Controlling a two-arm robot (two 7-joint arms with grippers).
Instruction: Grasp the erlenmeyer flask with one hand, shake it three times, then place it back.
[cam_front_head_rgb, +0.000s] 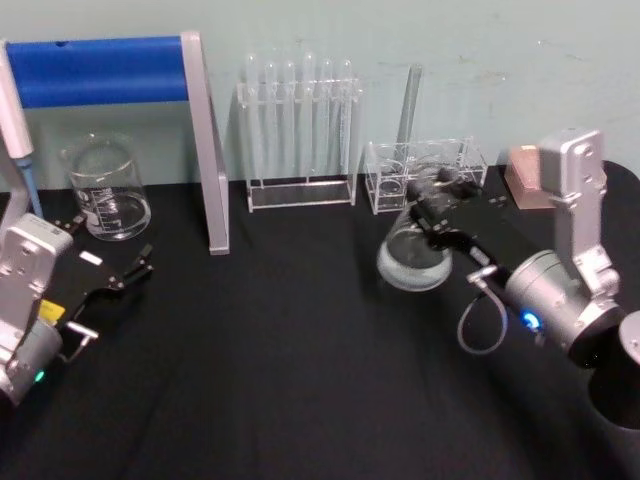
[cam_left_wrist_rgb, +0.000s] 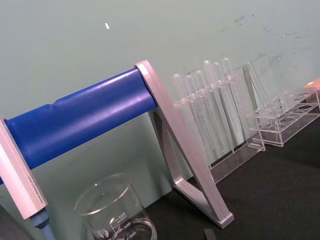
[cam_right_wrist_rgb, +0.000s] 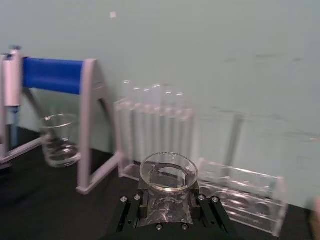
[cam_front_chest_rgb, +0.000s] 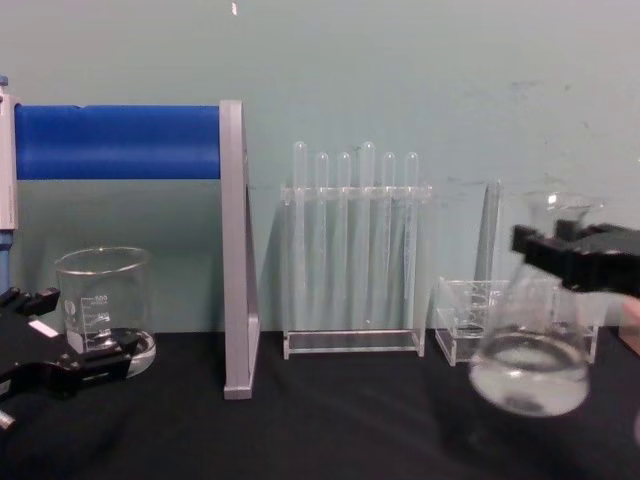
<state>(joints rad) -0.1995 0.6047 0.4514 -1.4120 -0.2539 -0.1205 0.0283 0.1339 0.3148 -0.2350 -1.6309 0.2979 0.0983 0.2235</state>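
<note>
**labrat42:** So the right gripper (cam_front_head_rgb: 437, 197) is clamping the flask (cam_front_head_rgb: 412, 258) by its neck, with the jaws pinching either side just under the rim. The round body is hanging below the jaws. It's looking like it's off the table (cam_front_head_rgb: 280, 380) and tipping a bit. What's worrying you here?

**tinkerer:** Mostly the grip. It's smooth glass with a narrow neck, and there's liquid sloshing in the bottom. If it's shaking hard, I'm guessing the neck could start sliding or twisting in the jaws. Also, that low clear rack (cam_front_head_rgb: 425, 170) is sitting just beyond the gripper, and the test tube rack (cam_front_head_rgb: 300, 140) is standing off to its side, a little further away. A wide swing forward is risking a clip.

**labrat42:** Spilling?

**tinkerer:** The mouth's open, so a steep tilt is asking for a splash. And coming down tilted is risking it landing on its edge and toppling.

**labrat42:** And the left gripper (cam_front_head_rgb: 105, 290)?

**tinkerer:** It's sitting well away with its jaws apart, holding nothing, and the beaker (cam_front_head_rgb: 105, 190) is just beyond it. It's not getting in the way.
</note>
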